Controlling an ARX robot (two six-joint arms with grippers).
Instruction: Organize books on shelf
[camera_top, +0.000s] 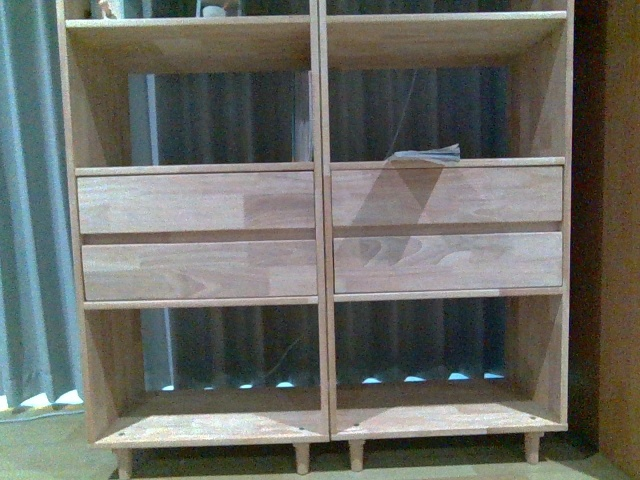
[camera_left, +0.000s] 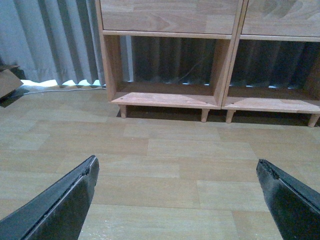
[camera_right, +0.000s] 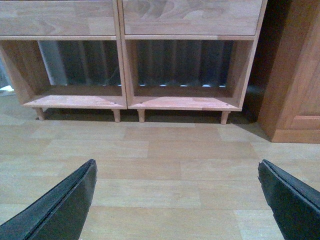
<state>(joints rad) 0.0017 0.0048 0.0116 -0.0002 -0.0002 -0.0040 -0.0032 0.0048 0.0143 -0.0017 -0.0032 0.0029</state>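
Grey curtain (camera_top: 30, 200) behind, wood-plank floor (camera_left: 165, 160) below. One thin book (camera_top: 427, 154) lies flat in the light-wood shelving unit (camera_top: 320, 250), on the board just above its upper right drawer (camera_top: 445, 196), cover edge lifted. Likely light and floppy; pinch near the spine. Left fingers (camera_left: 65, 205) and right fingers (camera_right: 60, 205) are spread apart, holding nothing.
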